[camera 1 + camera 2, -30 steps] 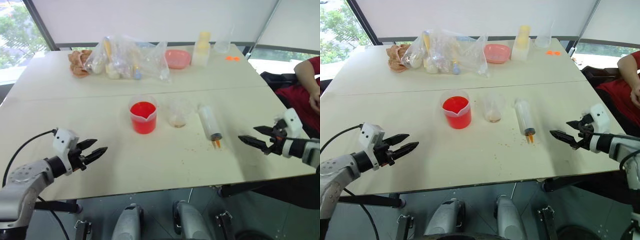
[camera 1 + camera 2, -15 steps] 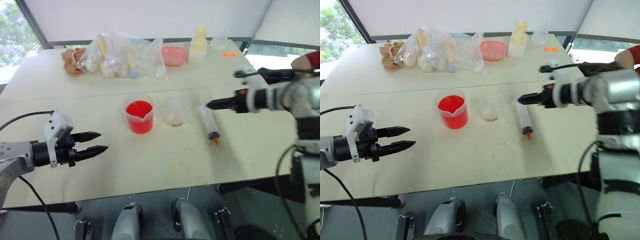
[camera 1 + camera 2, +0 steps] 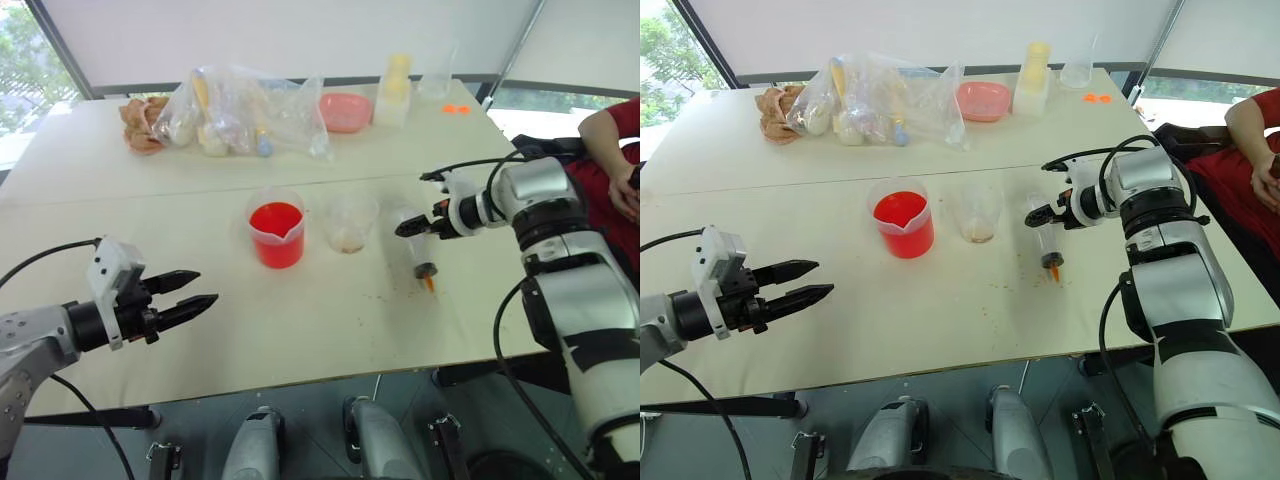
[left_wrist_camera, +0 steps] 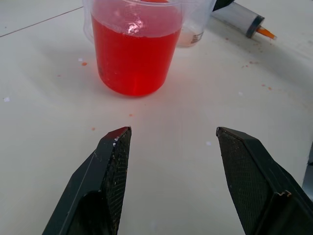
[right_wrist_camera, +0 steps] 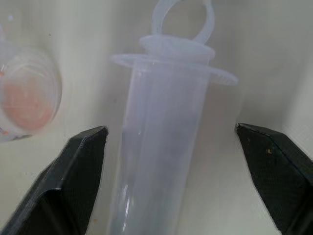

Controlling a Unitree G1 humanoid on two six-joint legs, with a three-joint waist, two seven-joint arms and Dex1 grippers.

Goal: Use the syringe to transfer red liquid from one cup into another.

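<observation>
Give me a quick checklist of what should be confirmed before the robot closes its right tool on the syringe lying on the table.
1. Syringe lies between the right tool's two fingers: ok, one finger on each side of the barrel.
2. Right tool wide enough for the barrel: ok, gaps on both sides.
3. Syringe lying flat on the table: ok, orange tip toward the robot.
4. Beaker holds red liquid and stands upright: ok.
5. Small cup upright beside the beaker: ok.
6. Left tool out of the way: ok, open, holding nothing, short of the beaker.
</observation>
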